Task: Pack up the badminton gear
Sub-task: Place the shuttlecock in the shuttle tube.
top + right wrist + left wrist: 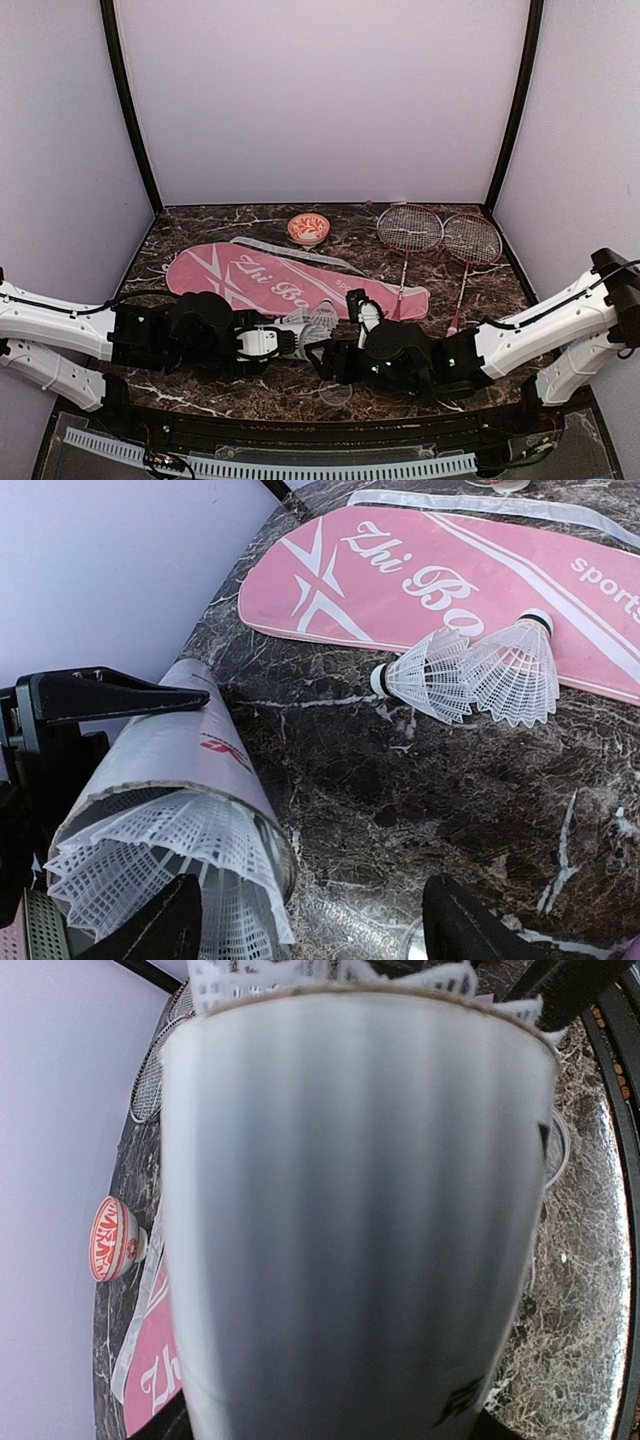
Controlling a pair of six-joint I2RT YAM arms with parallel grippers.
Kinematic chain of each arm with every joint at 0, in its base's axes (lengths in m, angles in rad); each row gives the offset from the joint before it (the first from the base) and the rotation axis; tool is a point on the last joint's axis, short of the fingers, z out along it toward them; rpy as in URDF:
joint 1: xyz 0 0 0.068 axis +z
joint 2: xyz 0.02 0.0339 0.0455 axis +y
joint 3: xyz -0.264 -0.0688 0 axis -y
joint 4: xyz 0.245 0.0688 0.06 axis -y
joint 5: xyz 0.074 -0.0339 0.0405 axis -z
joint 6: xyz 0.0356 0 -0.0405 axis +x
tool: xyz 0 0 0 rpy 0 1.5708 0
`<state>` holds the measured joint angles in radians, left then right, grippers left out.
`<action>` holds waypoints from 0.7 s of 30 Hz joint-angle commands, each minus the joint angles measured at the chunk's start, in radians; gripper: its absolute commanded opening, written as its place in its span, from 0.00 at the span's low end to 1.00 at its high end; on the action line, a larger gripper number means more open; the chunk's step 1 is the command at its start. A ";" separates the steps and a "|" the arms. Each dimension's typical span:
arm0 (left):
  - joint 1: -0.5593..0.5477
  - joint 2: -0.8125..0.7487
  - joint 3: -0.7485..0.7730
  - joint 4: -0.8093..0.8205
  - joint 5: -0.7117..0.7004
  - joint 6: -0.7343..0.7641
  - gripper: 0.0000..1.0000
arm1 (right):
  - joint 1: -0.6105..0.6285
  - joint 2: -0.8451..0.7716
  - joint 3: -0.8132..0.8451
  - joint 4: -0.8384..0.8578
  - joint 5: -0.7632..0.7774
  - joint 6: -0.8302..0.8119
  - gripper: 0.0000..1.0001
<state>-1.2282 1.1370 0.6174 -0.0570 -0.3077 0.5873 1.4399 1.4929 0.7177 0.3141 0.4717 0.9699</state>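
My left gripper [262,342] is shut on the long white tube [165,755], which lies level and fills the left wrist view [350,1220]. A white shuttlecock's skirt [165,865] sticks out of the tube's mouth. My right gripper [310,930] stands open at that mouth, one finger beside the skirt, holding nothing. Two more shuttlecocks [430,675] [515,670] lie on the marble at the edge of the pink "Zhi Bo" cover [450,570] [290,280]. Two red-framed rackets [410,228] [472,238] lie at the back right.
A small red-and-white bowl [308,228] [112,1238] stands behind the cover. A clear round lid [335,393] lies on the table near the front edge, under the right gripper. The cover's white strap [300,252] trails along its far side. Walls close in the table.
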 commanded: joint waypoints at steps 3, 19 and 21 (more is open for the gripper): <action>0.003 -0.021 0.028 0.042 -0.003 -0.024 0.65 | -0.054 0.004 0.051 -0.035 -0.086 -0.010 0.78; 0.003 -0.034 0.027 0.040 0.000 -0.024 0.65 | -0.109 0.089 0.139 -0.027 -0.232 -0.083 0.82; 0.003 -0.035 0.025 0.041 0.001 -0.023 0.65 | -0.108 0.065 0.120 -0.025 -0.229 -0.085 0.83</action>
<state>-1.2274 1.1297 0.6186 -0.0612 -0.3107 0.5865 1.3300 1.5764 0.8394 0.2600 0.2642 0.9081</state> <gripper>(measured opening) 0.649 0.827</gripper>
